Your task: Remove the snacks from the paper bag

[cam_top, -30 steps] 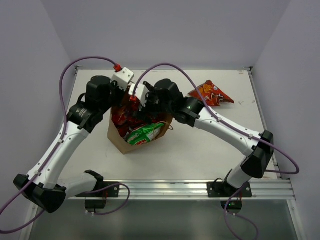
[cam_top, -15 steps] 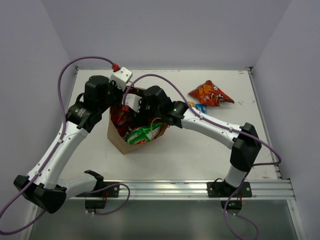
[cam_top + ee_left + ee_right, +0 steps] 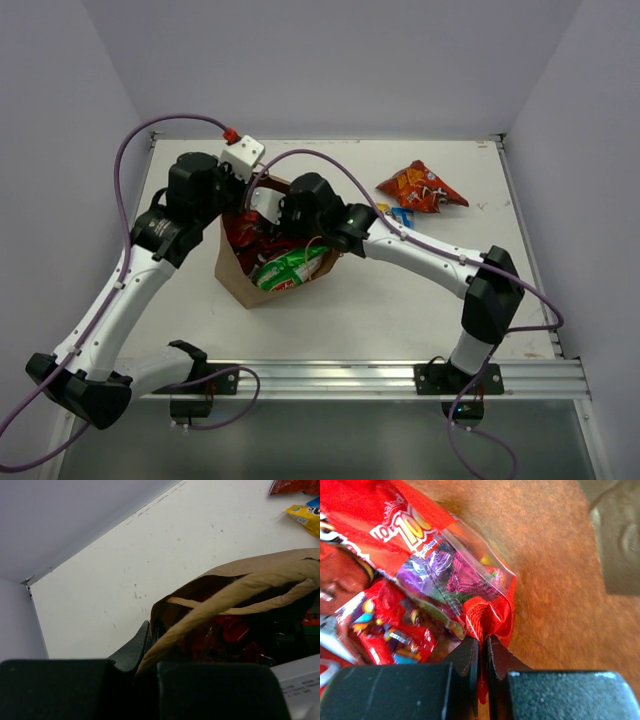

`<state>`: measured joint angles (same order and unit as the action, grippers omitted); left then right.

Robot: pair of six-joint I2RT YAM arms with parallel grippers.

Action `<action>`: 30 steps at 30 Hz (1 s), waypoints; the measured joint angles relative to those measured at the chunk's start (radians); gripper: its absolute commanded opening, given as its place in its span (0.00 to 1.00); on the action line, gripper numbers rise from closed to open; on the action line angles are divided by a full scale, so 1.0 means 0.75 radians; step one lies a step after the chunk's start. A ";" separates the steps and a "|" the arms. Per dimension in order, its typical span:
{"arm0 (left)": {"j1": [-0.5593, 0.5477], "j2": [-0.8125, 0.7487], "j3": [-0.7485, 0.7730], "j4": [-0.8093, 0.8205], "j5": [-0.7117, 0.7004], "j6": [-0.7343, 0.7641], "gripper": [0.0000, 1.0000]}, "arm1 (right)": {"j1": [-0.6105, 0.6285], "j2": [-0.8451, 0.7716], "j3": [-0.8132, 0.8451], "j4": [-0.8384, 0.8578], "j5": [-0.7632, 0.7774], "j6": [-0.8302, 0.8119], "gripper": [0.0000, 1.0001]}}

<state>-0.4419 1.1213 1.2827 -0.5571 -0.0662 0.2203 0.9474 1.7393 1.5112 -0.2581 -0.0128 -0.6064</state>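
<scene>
Right jaws: mine, drawn almost together, pinching the crimped edge of a red packet (image 3: 485,615).
Red packet: foil with a clear window showing coloured sweets; it lies inside the paper bag (image 3: 240,285), among other red snacks (image 3: 385,640).
Around the right jaws: the brown inner wall of the bag to the right, red wrappers to the left.
Left jaws: mine, closed tight on a twisted paper handle (image 3: 240,587) at the far left rim of the bag.
Handle: runs taut from my left jaws across the bag's mouth.
Paper bag: brown, left of centre on the desk (image 3: 400,300), its mouth open to the overhead camera, both my wrists at its far rim.
Bag contents in view: red packets at the far side and a green-and-white packet (image 3: 287,268) at the near rim.
Outside the bag: an orange-red packet (image 3: 420,187) on the far right of the desk, well apart from the bag.
Beside it: a small yellow-and-blue packet (image 3: 398,214), just near of the orange-red one, partly hidden by my right arm.
</scene>
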 measured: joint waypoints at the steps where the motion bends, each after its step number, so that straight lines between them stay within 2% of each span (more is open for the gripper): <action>1: -0.001 -0.001 0.000 0.001 -0.001 0.000 0.00 | 0.003 -0.013 -0.006 -0.006 0.001 0.001 0.00; 7: -0.010 -0.001 0.000 0.000 -0.042 0.000 0.00 | 0.028 -0.161 -0.026 -0.065 0.001 0.001 0.00; 12: -0.013 0.001 0.000 -0.002 -0.110 -0.001 0.00 | 0.051 -0.367 -0.026 -0.089 0.012 0.001 0.00; 19: -0.013 0.012 0.000 0.010 -0.273 0.000 0.00 | 0.046 -0.623 -0.026 -0.095 0.217 0.004 0.00; 22: -0.013 0.016 0.000 0.025 -0.336 0.009 0.00 | -0.028 -0.708 -0.039 -0.089 0.314 0.039 0.00; 26: -0.012 0.036 0.000 0.067 -0.417 0.043 0.00 | -0.218 -0.792 -0.084 -0.074 0.423 0.156 0.00; 30: -0.006 0.065 0.000 0.137 -0.449 0.107 0.00 | -0.378 -0.790 -0.163 -0.067 0.522 0.300 0.00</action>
<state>-0.4461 1.1698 1.2827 -0.4545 -0.4026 0.3004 0.6640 1.1469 1.3888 -0.3084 0.3786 -0.3813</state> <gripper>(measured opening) 0.019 0.048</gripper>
